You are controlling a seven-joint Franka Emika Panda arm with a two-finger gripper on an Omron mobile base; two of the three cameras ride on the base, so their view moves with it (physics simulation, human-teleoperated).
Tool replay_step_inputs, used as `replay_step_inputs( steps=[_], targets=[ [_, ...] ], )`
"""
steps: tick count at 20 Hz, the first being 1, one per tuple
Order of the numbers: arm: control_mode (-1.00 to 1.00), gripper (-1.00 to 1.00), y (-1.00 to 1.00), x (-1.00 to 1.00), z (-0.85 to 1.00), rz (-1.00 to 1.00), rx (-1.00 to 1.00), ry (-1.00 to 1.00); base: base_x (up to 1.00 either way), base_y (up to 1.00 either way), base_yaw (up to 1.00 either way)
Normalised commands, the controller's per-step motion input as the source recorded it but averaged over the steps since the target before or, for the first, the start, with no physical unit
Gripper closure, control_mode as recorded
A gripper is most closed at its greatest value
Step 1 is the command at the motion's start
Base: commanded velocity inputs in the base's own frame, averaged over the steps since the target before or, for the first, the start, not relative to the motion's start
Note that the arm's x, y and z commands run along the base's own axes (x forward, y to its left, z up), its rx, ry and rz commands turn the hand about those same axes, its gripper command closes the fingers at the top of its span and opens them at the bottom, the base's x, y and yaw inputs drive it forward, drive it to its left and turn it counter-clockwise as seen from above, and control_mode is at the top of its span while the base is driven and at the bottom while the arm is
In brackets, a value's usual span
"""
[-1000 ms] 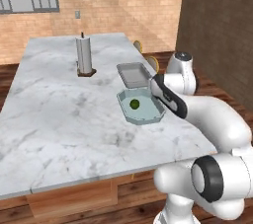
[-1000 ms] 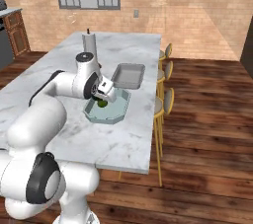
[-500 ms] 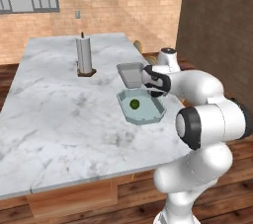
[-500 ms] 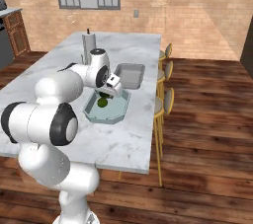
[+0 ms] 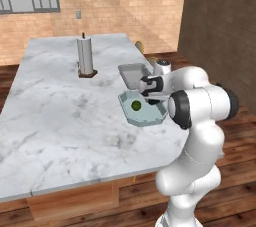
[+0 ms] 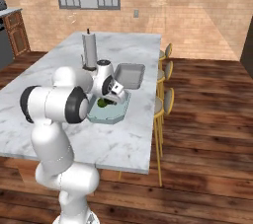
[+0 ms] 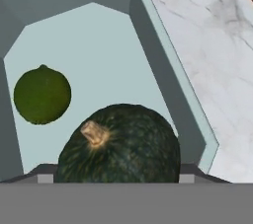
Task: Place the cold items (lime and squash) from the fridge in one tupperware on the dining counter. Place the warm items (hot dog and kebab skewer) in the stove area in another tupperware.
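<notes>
The dark green squash (image 7: 118,144) sits between the fingers (image 7: 190,171), whose tips flank its sides over the pale green tupperware (image 7: 170,77); they appear to be grasping it. The lime (image 7: 42,94) lies on the tupperware floor beside it. A second grey tupperware (image 5: 132,73) stands just behind on the marble bench (image 5: 60,121), near a paper towel holder (image 5: 86,57).
</notes>
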Motion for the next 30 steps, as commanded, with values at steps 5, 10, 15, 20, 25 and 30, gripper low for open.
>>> replay_step_inputs(
  steps=[5,10,15,20,25,30],
  targets=[
    [-1.0,1.0,0.0,0.48,-0.4,0.0,0.0,0.0,0.0,0.0,0.0],
    [-1.0,1.0,0.0,0.51,-0.19,0.0,0.03,0.0,0.0,0.0,0.0],
    [-1.0,1.0,0.0,0.5,-0.2,0.0,0.04,0.0,0.0,0.0,0.0],
    [-1.0,1.0,0.0,0.16,-0.23,0.0,0.02,0.0,0.0,0.0,0.0],
    [-1.0,1.0,0.0,0.05,-0.21,0.0,0.02,0.0,0.0,0.0,0.0],
    [-1.0,-1.0,0.0,0.0,-0.07,-0.01,0.01,-0.04,0.0,0.0,0.0]
  ],
)
